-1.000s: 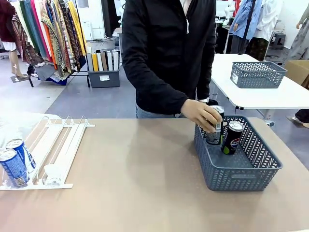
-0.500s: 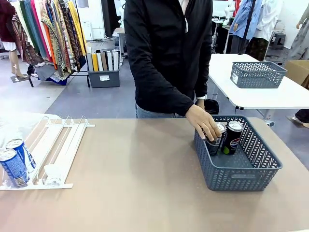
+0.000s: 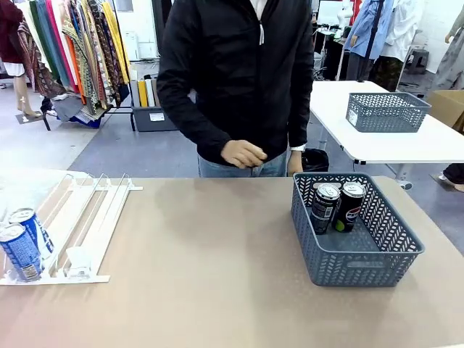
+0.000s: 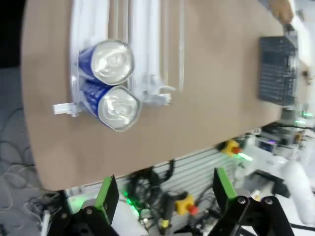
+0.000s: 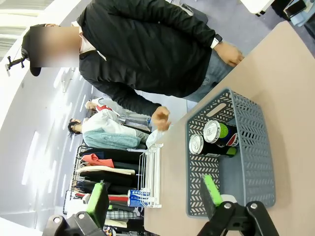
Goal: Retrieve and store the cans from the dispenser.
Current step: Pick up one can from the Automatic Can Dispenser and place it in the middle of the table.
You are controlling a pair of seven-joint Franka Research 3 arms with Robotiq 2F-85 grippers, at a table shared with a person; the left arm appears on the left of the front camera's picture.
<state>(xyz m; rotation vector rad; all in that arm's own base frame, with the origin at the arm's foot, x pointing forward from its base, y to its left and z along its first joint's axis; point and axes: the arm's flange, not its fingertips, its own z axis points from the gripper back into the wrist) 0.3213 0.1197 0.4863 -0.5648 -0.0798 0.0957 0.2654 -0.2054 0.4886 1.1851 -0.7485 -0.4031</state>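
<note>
Bright even indoor light, soft shadows, left wrist view blurred, glare on cans (image 4: 114, 62)

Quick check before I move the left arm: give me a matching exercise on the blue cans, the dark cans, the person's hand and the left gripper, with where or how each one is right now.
Column one
1. blue cans
2. dark cans
3. person's hand
4. left gripper

Column two
A. standing upright inside the grey basket
B. open, with nothing between its fingers
C. one behind the other at the low front end of the dispenser
D. raised in front of the black jacket

Pairs: 1-C, 2-A, 3-D, 4-B
</note>
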